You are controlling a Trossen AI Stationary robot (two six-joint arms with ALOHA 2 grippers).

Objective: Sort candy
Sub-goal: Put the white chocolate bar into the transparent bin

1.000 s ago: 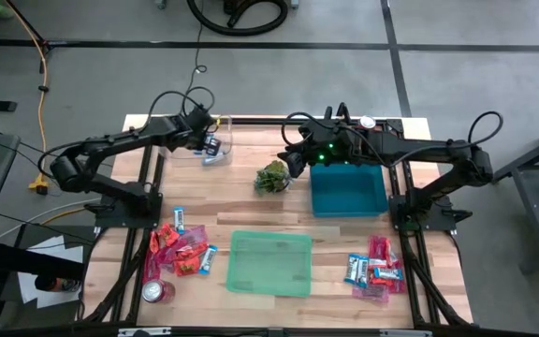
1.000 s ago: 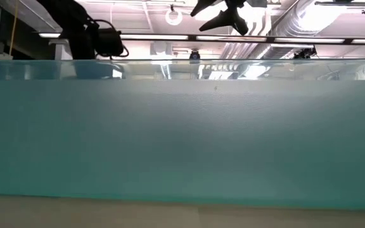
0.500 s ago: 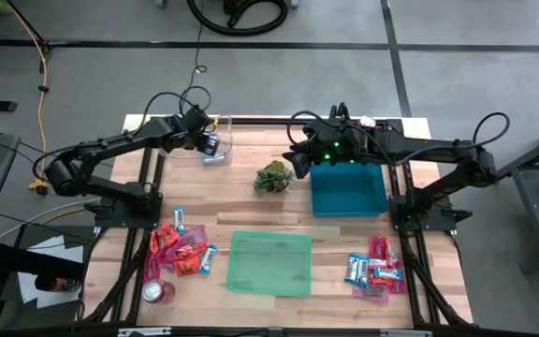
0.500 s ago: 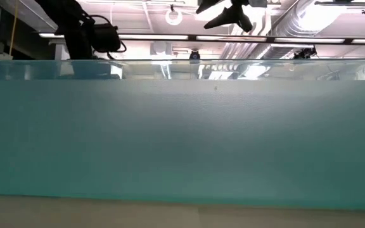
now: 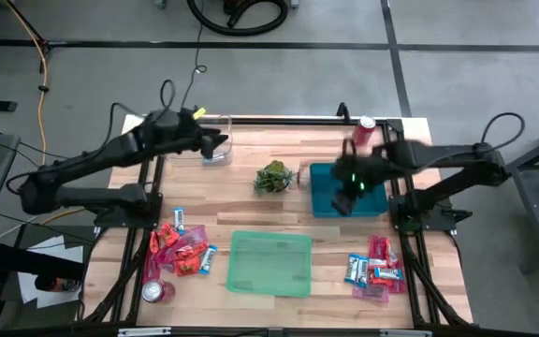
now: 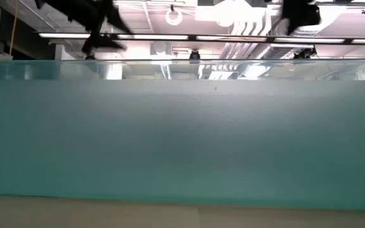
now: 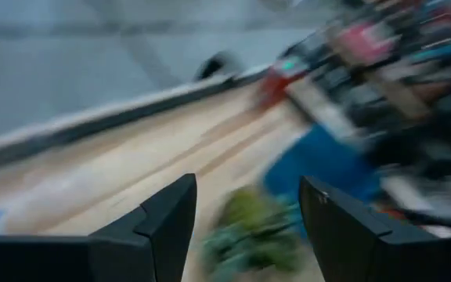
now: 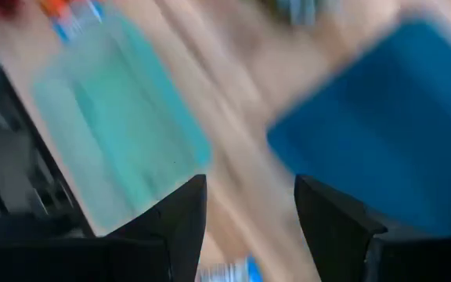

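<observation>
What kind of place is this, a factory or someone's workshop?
Probably a robotics lab or test workshop. A wooden table stands on a bare concrete floor marked with dark tape lines, cables trail across it, and the low view shows exposed ceiling ducts and strip lights.

High view: set overhead, faced down at a slant – whole table (image 5: 251, 201) covered, floor around it included.
Low view: set at tabletop height, pressed close against green tray (image 6: 182, 139); only ceiling and arms seen above its wall.
Left wrist view: aimed across table toward plant (image 7: 249, 231) and blue bin (image 7: 319, 164).
Right wrist view: aimed down, near – blue bin and green tray shared with high view.
</observation>
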